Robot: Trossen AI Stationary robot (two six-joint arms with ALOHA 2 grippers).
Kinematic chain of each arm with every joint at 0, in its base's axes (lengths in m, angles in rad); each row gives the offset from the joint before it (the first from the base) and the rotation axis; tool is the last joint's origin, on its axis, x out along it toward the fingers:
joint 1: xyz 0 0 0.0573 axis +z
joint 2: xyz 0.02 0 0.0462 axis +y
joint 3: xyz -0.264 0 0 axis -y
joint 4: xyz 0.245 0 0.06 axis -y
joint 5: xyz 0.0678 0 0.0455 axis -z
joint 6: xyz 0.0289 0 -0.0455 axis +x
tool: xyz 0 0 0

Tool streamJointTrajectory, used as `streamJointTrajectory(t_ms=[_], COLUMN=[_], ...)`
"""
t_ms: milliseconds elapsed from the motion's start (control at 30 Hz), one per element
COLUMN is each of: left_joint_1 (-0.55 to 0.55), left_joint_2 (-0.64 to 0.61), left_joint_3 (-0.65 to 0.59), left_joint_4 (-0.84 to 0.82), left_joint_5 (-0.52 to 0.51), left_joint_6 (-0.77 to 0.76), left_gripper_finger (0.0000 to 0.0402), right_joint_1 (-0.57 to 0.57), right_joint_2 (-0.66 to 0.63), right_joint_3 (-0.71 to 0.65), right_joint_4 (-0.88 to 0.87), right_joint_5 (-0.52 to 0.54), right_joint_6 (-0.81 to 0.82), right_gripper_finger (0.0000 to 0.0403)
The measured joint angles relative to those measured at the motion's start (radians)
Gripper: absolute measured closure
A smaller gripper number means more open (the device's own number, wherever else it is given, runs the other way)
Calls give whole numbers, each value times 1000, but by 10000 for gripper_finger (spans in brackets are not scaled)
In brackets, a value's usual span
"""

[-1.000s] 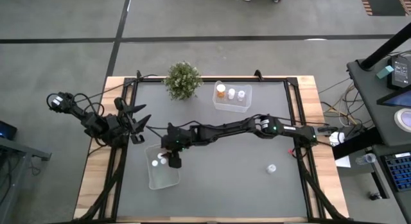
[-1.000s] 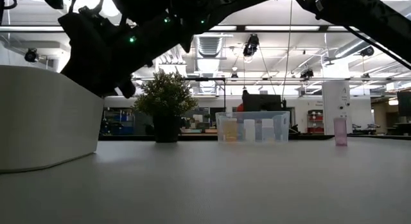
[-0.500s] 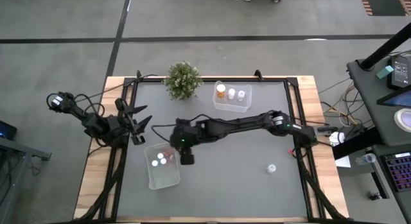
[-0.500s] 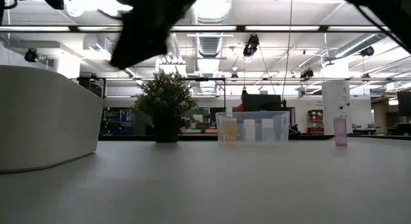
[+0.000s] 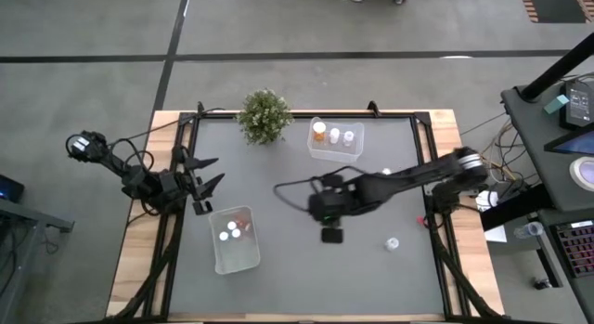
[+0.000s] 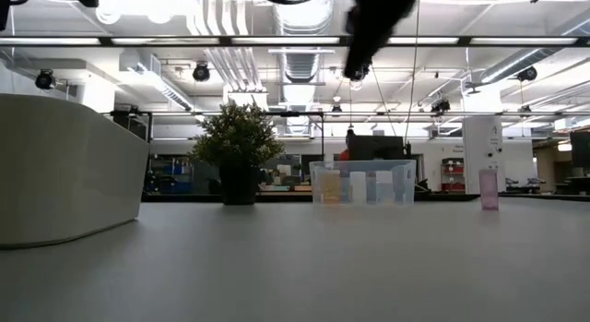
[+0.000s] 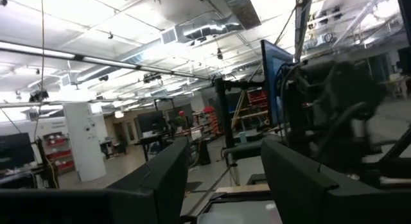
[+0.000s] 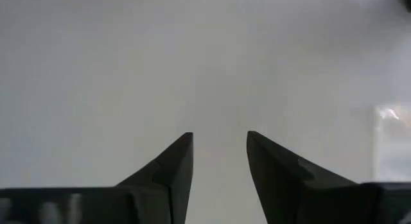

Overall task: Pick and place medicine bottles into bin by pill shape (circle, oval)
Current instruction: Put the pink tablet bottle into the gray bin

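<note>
My right gripper [image 5: 330, 233] is open and empty above the bare middle of the table; its fingers show apart in the right wrist view [image 8: 218, 135]. My left gripper [image 5: 200, 183] is open and empty at the table's left edge. A clear bin [image 5: 234, 240] at the near left holds three white-capped bottles [image 5: 228, 233] and a pink one [image 5: 243, 217]. A second clear bin [image 5: 336, 140] at the far middle holds an orange bottle [image 5: 319, 131] and two white ones. One small bottle [image 5: 393, 242] stands alone on the table at the near right.
A green bushy plant [image 5: 264, 115] stands at the far edge, left of the far bin. A small white thing [image 5: 386, 173] lies beside my right arm. The grey table top [image 5: 306, 287] is bare along its near side. Cables run along the left and right edges.
My right gripper has gone from above the near-left bin toward the table's right edge, to above the table's middle, and has risen in the low view. A pink bottle now shows in the near-left bin where the gripper stood.
</note>
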Motion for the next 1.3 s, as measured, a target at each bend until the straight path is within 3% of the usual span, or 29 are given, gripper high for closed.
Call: streamJointTrajectory(t_ms=[200,433,633,767,933,1300], left_joint_1=[1,3,3,3,3,3], left_joint_2=[59,171,238,262,277,274], left_joint_3=[34,38,37,36,36,36], left_joint_4=[8,69,182,208,229,241], left_joint_5=[0,0,0,-1,-2,-3], left_joint_6=[-48,-85,-78,-78,-78,-77], left_gripper_finger=[221,221,221,221,221,221], right_joint_1=[-26,-126,-204,-250,-332,-417], right_joint_2=[-257,-526,-675,-712,-694,-572], right_joint_3=[-238,-488,-658,-730,-793,-816], right_joint_4=[-2,-6,-9,-10,-10,-6], right_joint_5=[146,146,145,146,151,199], right_joint_6=[153,443,626,722,731,738], right_gripper_finger=[275,272,240,206,177,170])
